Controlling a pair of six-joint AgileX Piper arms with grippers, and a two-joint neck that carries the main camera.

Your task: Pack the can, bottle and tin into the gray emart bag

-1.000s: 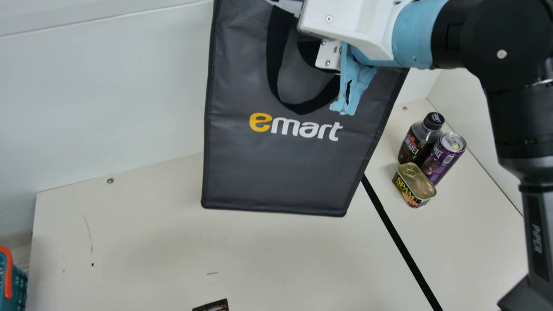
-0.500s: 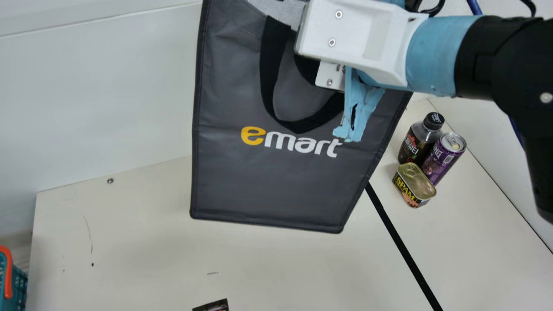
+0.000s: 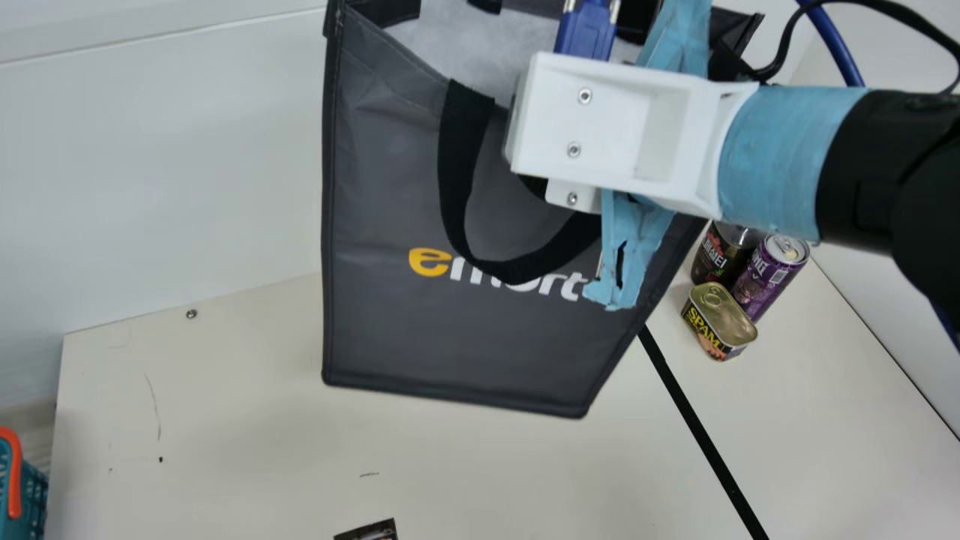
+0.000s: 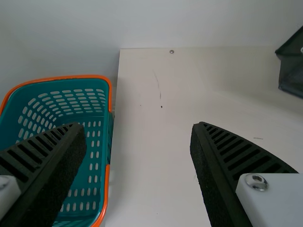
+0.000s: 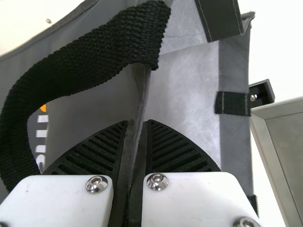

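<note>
In the main view, my right gripper [image 3: 600,135] is at the upper side of the gray emart bag [image 3: 450,337], whose bag mouth shows its pale lining. The right wrist view has my right gripper [image 5: 138,125] pinching the bag's wall [image 5: 184,104], beside a black strap. Bottle [image 3: 716,259], purple can [image 3: 769,277] and tin [image 3: 720,322] stand grouped right of the bag; the arm hides the bottle's cap. My left gripper [image 4: 138,128] stands open between its two ribbed fingers in the left wrist view, with the bag's corner [image 4: 291,75] at the far side.
A teal basket [image 3: 30,487] with an orange rim is off the table's left edge. A black line [image 3: 697,427] crosses the tabletop [image 3: 225,420], walls rise behind and at the right, and a dark printed item [image 3: 371,531] lies near the front.
My right gripper has come down and nearer in the main view, carrying the bag slightly left and tilting it so its mouth shows. Can, bottle and tin have stayed put.
</note>
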